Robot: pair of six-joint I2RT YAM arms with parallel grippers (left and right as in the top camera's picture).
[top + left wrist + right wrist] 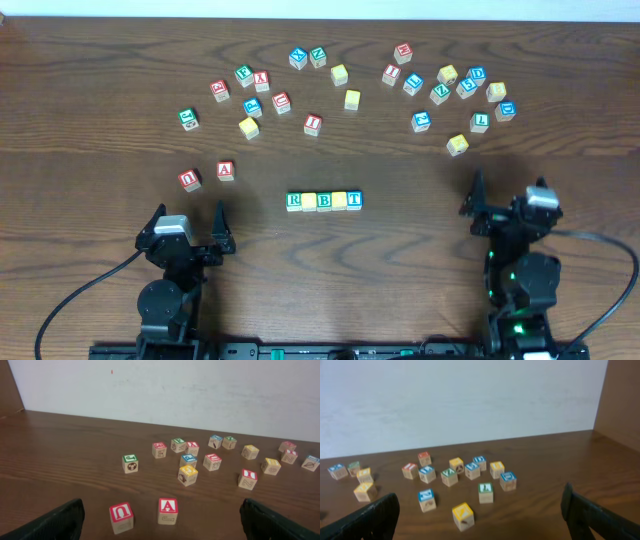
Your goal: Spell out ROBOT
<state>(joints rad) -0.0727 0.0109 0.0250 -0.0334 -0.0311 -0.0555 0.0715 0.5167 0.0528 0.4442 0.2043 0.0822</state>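
As left gripper (188, 213) gapes, cube row (323, 200) rightward

R cube (294, 201): green | second cube (309, 201): yellow | B cube (324, 201): green | fourth cube (339, 201): yellow | T cube (354, 200): blue

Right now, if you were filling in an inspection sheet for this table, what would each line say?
Surface: dark wooden table, no spills seen.
Job's things: five cubes in a tight row between the arms, reading R, yellow, B, yellow, T.
Clutter: red U and red A near the left tool; many loose letter cubes farther back.
Tools: left tool and right tool both open, holding nothing.
Cables: left cable and right cable, black, loop over the table.
Surroundings: plain pale wall; brown side panels.
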